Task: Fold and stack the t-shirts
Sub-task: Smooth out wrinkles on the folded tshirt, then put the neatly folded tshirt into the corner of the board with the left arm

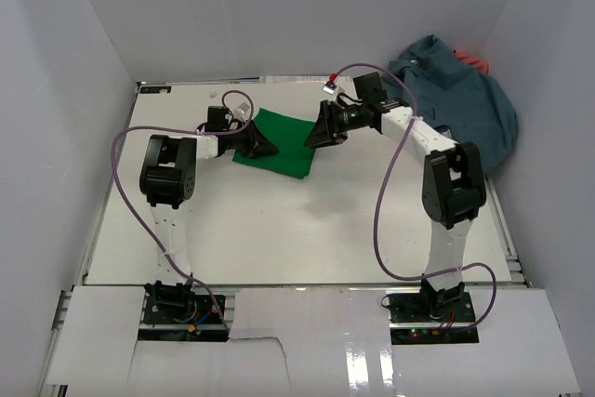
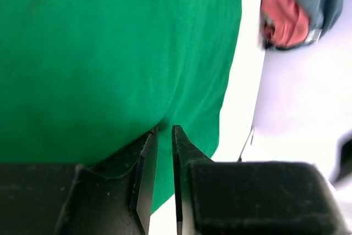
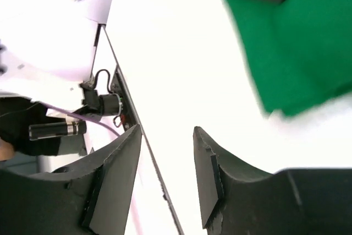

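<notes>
**A:** On the white table (image 1: pixel 307 230), how does the green t-shirt (image 1: pixel 284 148) lie?

**B:** Flat, folded into a rough rectangle and set a little askew. One arm's wrist is at each end of it.

**A:** What is the left gripper (image 2: pixel 164 133) doing?

**B:** It sits over the green t-shirt, its fingertips near the middle of the cloth. Its fingers stand almost together with only a thin slit between them. The cloth puckers toward that slit, so it is pinching the green t-shirt well inside its border.

**A:** And the right gripper (image 3: pixel 168 133)?

**B:** It is just beside the green t-shirt's right edge, over bare table. Its jaws stand apart with nothing between them. That wrist view is blurred, but the gap is plain.

**A:** Where are the other shirts?

**B:** The blue-grey t-shirt (image 1: pixel 465 104) is a crumpled heap well apart from the green t-shirt, out past the right arm's side of it. The coral red t-shirt (image 1: pixel 474 60) shows only as a small patch at the back edge of the heap. It touches the blue-grey cloth.

**A:** Is either of those two folded?

**B:** No, both are bunched up.
</notes>
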You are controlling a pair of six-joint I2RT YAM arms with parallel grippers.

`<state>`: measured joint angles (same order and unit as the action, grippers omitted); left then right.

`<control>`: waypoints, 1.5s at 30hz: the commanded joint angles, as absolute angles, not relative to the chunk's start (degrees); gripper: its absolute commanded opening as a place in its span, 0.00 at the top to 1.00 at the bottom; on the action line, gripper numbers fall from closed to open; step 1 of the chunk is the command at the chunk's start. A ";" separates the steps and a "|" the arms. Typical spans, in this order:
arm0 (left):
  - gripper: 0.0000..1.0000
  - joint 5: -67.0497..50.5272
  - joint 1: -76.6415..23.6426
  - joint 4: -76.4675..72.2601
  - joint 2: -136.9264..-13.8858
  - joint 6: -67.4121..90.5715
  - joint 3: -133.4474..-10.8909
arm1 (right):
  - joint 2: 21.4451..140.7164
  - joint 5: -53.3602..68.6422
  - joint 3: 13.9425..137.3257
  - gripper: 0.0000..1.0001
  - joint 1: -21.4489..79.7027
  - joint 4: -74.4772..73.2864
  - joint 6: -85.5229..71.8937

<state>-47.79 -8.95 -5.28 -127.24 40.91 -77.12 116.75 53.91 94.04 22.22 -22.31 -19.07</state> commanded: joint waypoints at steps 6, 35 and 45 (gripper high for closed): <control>0.72 -46.32 -1.23 3.69 -133.06 36.48 -87.27 | 99.42 50.02 81.05 0.50 22.24 -23.20 -16.70; 0.65 -48.95 21.62 11.87 -148.18 32.96 -114.69 | 88.77 48.52 76.38 0.50 22.24 -36.64 -12.66; 0.57 -49.22 22.41 11.60 -157.41 33.84 -130.33 | 84.21 47.37 70.41 0.50 22.32 -37.80 -13.80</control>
